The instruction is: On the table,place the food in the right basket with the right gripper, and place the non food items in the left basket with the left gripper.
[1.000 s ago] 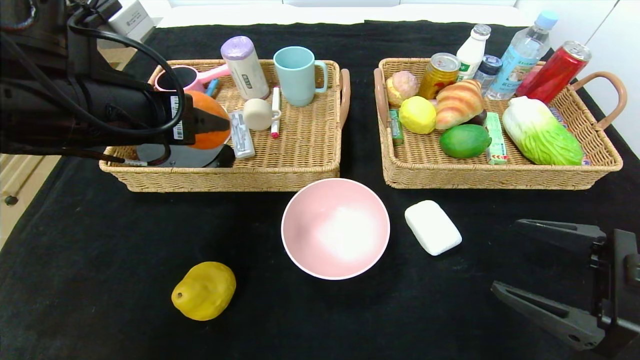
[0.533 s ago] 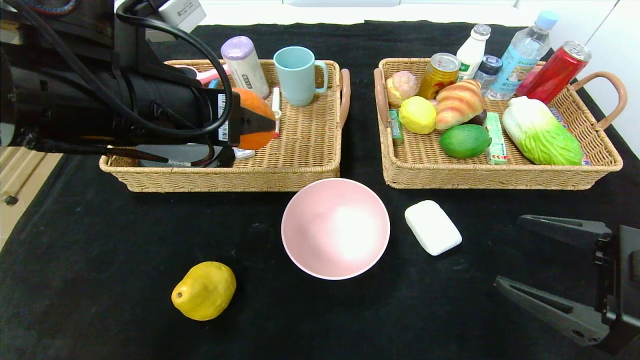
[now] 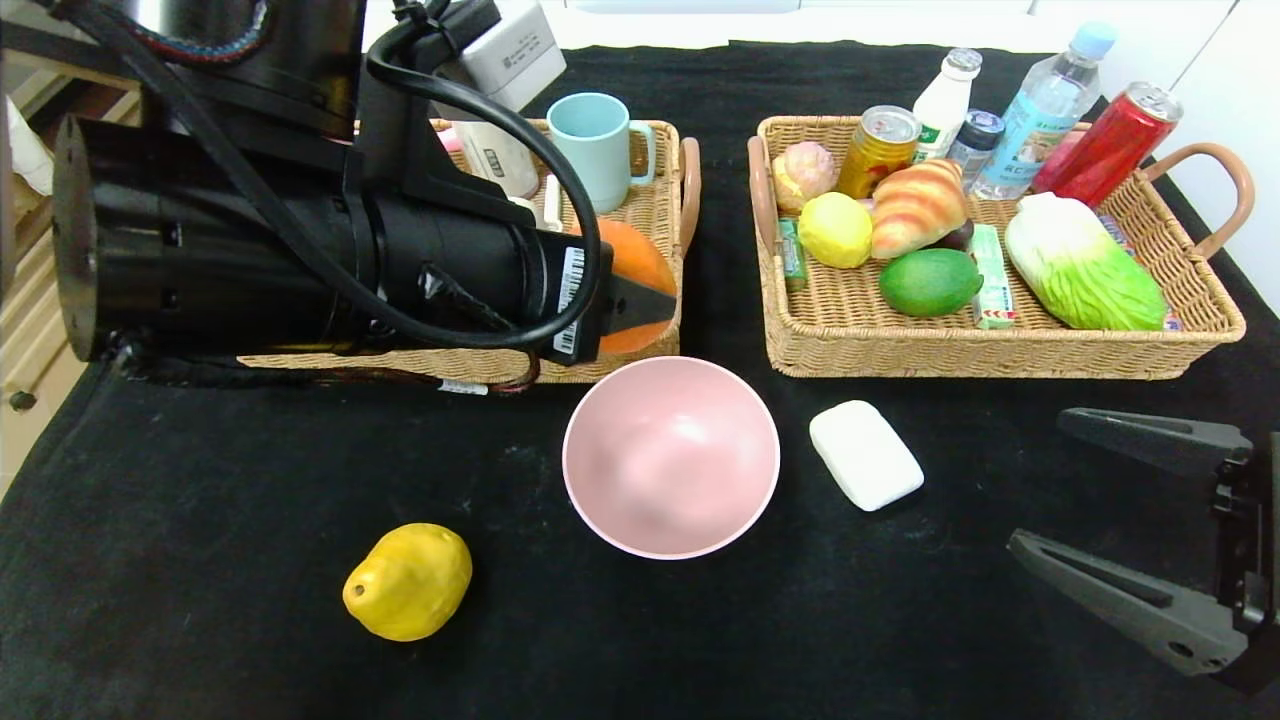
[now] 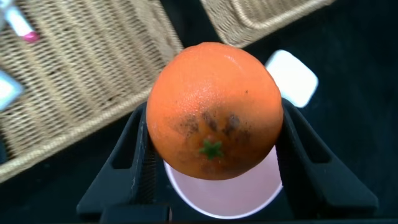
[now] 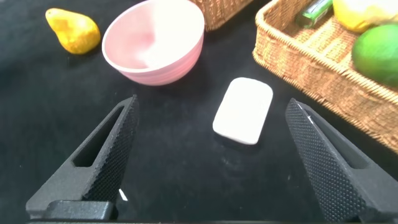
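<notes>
The left tool (image 3: 645,305) grips a round orange fruit (image 3: 632,280) between its two black fingers, above the near right corner of the left wicker basket (image 3: 655,215). In the left wrist view the orange (image 4: 214,112) sits clamped between the fingers, with the pale-pink round bowl (image 4: 224,190) directly beneath. The right tool (image 3: 1120,520) hangs over the near right of the black cloth surface (image 3: 200,520), fingers spread wide and holding nothing. The bowl (image 3: 670,455) stands at the centre, with the white rounded bar (image 3: 865,454) just to its right. A lumpy yellow pear-shaped fruit (image 3: 408,581) lies near left. The striped croissant (image 3: 915,205) and oval green fruit (image 3: 930,282) lie in the right wicker basket (image 3: 1000,350).
</notes>
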### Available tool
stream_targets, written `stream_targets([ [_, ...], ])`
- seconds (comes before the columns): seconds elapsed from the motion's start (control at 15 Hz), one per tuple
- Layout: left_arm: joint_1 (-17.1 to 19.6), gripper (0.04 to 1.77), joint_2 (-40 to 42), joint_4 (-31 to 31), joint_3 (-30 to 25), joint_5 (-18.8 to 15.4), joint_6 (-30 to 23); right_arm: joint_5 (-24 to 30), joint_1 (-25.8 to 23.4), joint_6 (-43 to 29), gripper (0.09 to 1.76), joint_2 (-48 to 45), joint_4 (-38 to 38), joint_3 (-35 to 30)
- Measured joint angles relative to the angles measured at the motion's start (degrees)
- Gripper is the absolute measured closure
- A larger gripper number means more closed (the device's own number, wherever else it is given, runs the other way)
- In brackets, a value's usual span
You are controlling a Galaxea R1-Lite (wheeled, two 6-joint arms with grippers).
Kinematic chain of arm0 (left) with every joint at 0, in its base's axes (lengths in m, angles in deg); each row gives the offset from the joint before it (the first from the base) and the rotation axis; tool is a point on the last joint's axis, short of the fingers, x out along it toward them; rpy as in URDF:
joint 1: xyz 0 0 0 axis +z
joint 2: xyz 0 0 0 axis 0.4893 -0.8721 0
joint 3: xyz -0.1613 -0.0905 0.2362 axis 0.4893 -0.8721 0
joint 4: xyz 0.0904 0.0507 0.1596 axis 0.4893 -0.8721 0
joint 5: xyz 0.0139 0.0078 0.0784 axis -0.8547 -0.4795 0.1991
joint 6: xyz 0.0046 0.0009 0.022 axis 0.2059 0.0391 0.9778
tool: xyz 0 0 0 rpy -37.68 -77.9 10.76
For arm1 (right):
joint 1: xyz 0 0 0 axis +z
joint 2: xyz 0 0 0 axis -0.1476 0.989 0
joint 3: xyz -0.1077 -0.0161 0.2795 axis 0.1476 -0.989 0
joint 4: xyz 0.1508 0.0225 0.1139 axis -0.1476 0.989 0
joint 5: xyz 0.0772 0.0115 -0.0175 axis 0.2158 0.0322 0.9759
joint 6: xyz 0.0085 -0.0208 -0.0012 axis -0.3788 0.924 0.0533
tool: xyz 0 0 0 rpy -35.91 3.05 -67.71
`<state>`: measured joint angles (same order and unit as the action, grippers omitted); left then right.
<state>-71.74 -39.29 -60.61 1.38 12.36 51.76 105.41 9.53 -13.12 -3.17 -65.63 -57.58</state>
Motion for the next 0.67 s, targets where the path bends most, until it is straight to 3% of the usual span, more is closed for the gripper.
stream_targets([
  [0.67,-12.1,0.67,-2.9,0.1,-1.4,0.1,-0.2,6.1,-8.9,-2.9,0.14,-0.7,0.1,3.6],
])
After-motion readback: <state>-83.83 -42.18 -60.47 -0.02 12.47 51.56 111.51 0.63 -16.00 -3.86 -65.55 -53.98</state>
